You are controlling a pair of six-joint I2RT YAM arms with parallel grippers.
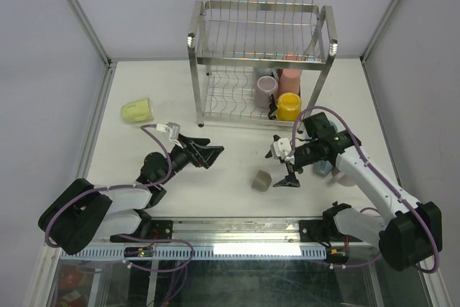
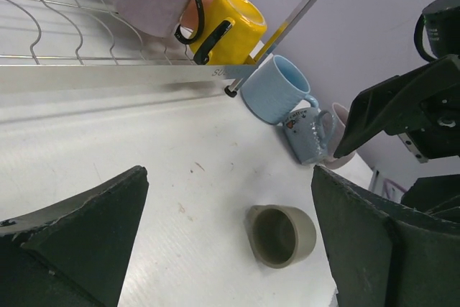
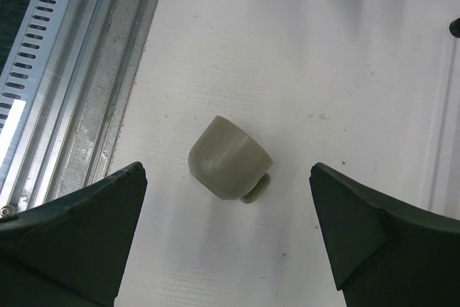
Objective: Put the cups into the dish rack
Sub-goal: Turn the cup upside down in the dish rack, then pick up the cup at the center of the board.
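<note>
The dish rack (image 1: 259, 55) stands at the far middle of the table (image 1: 180, 192); on its lower tier, towards the right end, sit four mugs close together: a mauve mug (image 1: 266, 90), a grey mug and a pink mug (image 1: 290, 80) behind it, and a yellow mug (image 1: 289, 106) at the front edge with its dark handle turned outward. A pale green mug (image 1: 136, 111) lies on its side on the table, well apart to the left of the rack. In the left wrist view a light blue mug (image 2: 277, 89) stands just beside the rack's right foot, and a grey-blue mug (image 2: 310, 133) lies touching it on the near side. A small grey-beige cup (image 1: 261, 180) lies on its side on the bare table, between the two arms and nearer the right one. The left gripper (image 1: 214, 157) hovers low with its fingers spread wide, holding nothing, pointed towards the small cup; the right gripper (image 1: 279, 169) hangs just above that cup, fingers also spread wide and apart from it; the right wrist view frames the cup between them.
</note>
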